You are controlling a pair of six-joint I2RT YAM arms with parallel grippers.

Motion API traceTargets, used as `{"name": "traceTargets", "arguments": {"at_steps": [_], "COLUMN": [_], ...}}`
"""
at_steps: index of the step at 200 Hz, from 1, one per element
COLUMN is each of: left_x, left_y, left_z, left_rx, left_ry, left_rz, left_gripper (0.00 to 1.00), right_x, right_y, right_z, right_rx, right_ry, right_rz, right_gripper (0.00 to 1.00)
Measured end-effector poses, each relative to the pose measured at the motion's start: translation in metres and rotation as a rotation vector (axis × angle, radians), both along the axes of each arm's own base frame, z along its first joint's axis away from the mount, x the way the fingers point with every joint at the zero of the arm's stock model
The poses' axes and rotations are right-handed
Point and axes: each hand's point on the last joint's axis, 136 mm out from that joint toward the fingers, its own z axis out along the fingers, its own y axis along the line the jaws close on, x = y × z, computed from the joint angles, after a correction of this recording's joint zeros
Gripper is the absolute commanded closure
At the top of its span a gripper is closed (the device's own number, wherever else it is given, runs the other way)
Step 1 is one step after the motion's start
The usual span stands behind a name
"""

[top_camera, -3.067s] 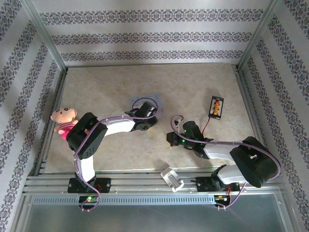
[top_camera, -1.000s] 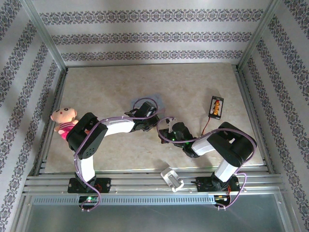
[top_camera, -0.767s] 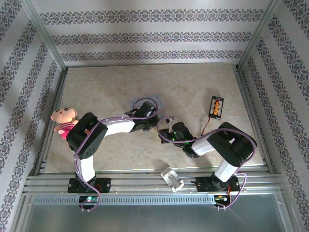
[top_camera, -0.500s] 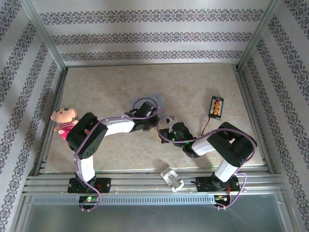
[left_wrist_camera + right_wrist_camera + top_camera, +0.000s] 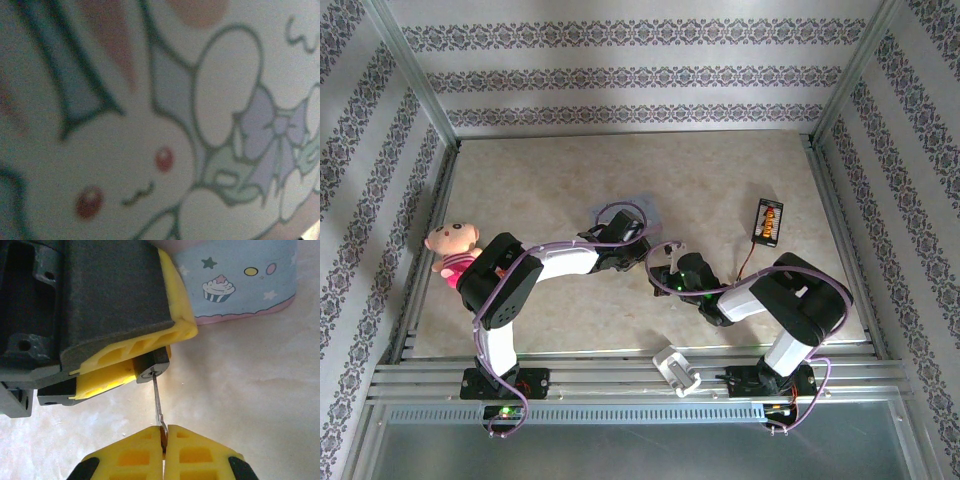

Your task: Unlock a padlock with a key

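Right wrist view: the right pincer point(image 5: 163, 437) is clamped on a key point(image 5: 157, 402), its blade running toward 12 o'clock to the padlock point(image 5: 152, 369) — itself nipped by the left pincer point(image 5: 160, 357). Tiny, light, rigid and probably slick, the padlock wants holding by its body, keyway clear.

The left arm point(image 5: 502, 288) and right arm point(image 5: 808, 302) share black joint housings, white link shells and lilac cables looping alongside. Green lights glow near the right wrist. The right jaws are yellow, hollow-celled, apparently black-backed.
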Motion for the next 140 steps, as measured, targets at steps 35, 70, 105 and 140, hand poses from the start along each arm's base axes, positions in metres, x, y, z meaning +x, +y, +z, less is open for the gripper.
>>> {"name": "traceTargets", "arguments": {"at_steps": [35,70,105,140], "left_x": [-0.0003,0.0002,0.0,0.0002], "left_y": [-0.0023,-0.0032,-0.0032,-0.0032], "left_z": [0.0011,0.0015,0.0014,0.0014], "left_rx": [-0.013,-0.021,-0.022,-0.022], "left_ry": [0.002,-0.001,-0.001,-0.002], "left_rz": [-0.004,-0.004,-0.004,-0.004], "left_gripper": [1.0,1.0,1.0,1.0], "right_x": [-0.0009,0.0007,0.0021,0.0027], "right_y": [-0.0012,-0.0027,-0.0017,-0.0002], "right_z": [0.006,0.0067,0.0062,0.0055], "right_rx": [0.012,0.013,0.017,0.019], "right_ry": [-0.014,-0.015,-0.019,-0.019], "right_rz": [-0.001,-0.006,-0.007,-0.004], "right_gripper": [1.0,1.0,1.0,1.0]}}
